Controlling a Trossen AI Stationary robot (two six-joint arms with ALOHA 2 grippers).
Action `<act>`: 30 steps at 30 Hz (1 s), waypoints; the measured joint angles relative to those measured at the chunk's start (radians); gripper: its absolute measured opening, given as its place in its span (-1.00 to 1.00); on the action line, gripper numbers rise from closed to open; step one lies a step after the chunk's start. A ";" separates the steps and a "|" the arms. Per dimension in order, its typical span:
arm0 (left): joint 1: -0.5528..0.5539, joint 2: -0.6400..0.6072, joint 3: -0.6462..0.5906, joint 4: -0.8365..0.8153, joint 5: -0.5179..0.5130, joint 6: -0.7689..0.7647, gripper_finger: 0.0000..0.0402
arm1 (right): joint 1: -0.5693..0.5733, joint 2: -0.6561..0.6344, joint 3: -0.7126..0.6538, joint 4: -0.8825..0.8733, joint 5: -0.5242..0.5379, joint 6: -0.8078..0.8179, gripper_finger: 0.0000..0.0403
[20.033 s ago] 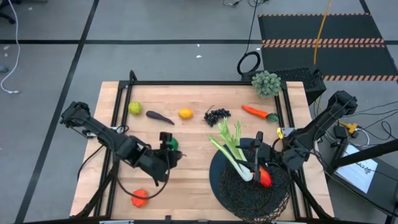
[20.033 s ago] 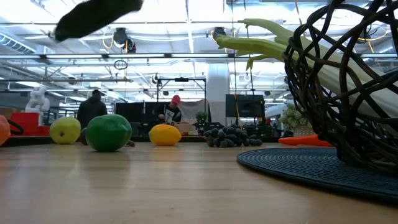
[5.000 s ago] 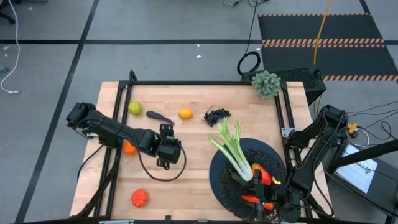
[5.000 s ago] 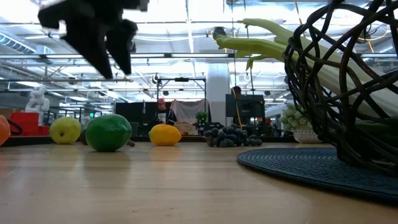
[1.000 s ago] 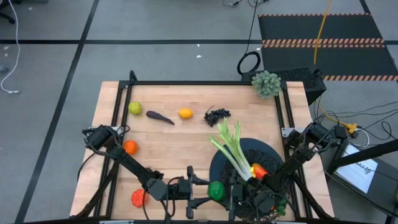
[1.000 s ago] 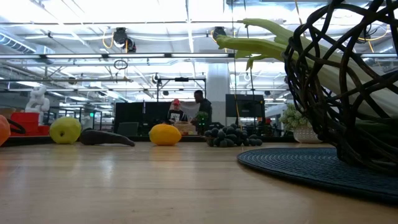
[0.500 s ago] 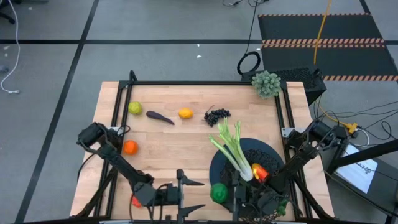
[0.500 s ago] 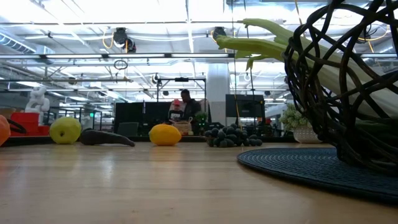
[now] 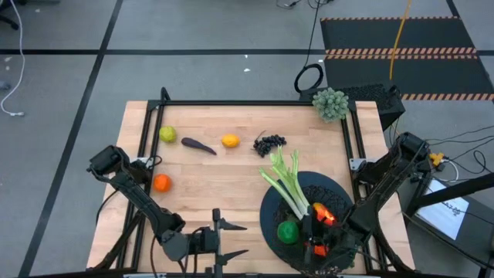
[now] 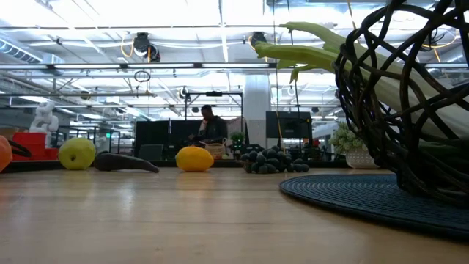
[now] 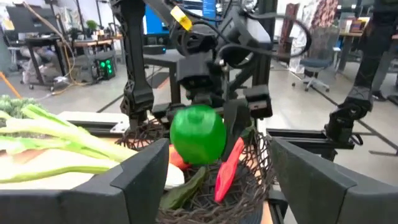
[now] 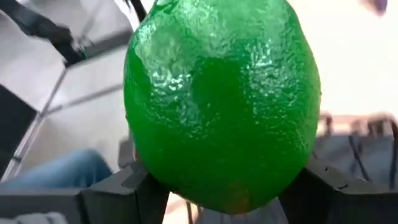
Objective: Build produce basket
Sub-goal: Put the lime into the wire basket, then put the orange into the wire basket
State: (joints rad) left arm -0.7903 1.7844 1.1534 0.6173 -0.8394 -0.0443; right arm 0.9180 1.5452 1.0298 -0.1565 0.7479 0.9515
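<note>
Lime (image 9: 288,231) pinched in right gripper (image 9: 297,232) over basket (image 9: 272,220) | celery (image 9: 289,189), carrot (image 11: 227,170) inside | left gripper (image 9: 231,239) spread wide at table (image 9: 231,185) near edge, empty | lemon (image 9: 230,140), eggplant (image 9: 198,145) on table

A robotics lab or workshop in a large open hall. Long ceiling lights (image 10: 139,15) and exposed trusses run overhead; monitors (image 10: 289,123) and benches line the far side, where a person (image 10: 211,123) sits. A wooden tabletop (image 9: 231,181) in a black frame stands on grey floor (image 9: 69,69) marked with black tape, beside a hazard-striped mat (image 9: 401,52).
</note>
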 joint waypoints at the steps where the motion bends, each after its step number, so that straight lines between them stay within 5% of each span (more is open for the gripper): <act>1: 0.002 0.000 0.000 -0.012 0.000 -0.015 0.35 | 0.002 -0.002 0.000 -0.040 -0.024 0.035 0.18; 7: 0.012 0.000 0.000 -0.063 0.000 -0.050 0.24 | 0.014 0.001 0.000 -0.187 -0.070 0.187 0.18; 22: 0.047 0.000 0.000 -0.202 0.000 -0.087 0.20 | 0.027 0.002 0.000 -0.237 -0.078 0.202 0.43; 30: 0.082 -0.071 0.000 -0.376 0.000 -0.113 0.20 | 0.015 -0.010 0.000 -0.242 -0.226 0.146 0.43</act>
State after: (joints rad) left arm -0.7082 1.7133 1.1534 0.2411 -0.8397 -0.1569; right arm 0.9330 1.5351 1.0294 -0.3981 0.5221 1.0976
